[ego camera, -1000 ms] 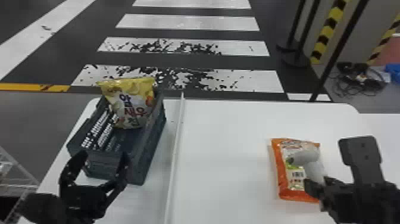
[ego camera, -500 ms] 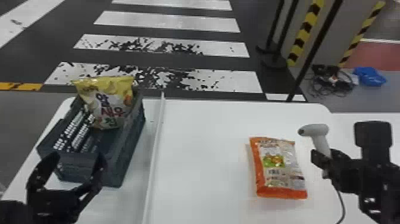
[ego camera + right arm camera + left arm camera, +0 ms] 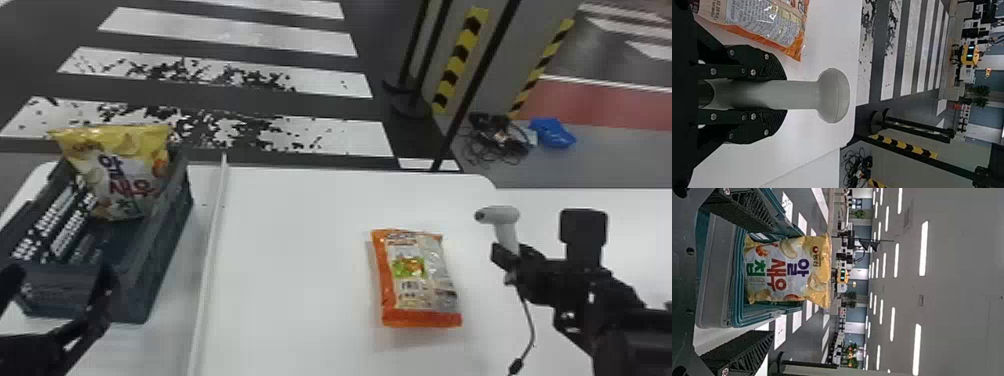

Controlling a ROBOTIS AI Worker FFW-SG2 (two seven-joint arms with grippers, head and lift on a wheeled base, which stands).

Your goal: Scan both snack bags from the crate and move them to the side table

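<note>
My left gripper (image 3: 62, 300) is open at the near end of the dark crate (image 3: 165, 250). A yellow snack bag (image 3: 125, 175) stands upright in the crate's far part. In the left wrist view that bag (image 3: 785, 272) is beyond the gap of my left gripper (image 3: 770, 282), whose fingers are wide apart with nothing between them. My right gripper (image 3: 507, 255) is shut on the grey handheld scanner (image 3: 500, 215), right of the orange snack bag (image 3: 420, 280), which lies flat on the white table. In the right wrist view my right gripper (image 3: 783, 95) clasps the scanner's handle (image 3: 797, 95).
A raised white strip (image 3: 212, 260) runs along the table (image 3: 290, 280) between crate and orange bag. The scanner's cable (image 3: 531, 320) hangs below my right gripper. Another white surface (image 3: 590, 200) adjoins at the right.
The scanner in my right gripper has moved off the orange bag to its right, leaving the bag uncovered. The head view has shifted rightward. My left gripper remains open by the crate.
</note>
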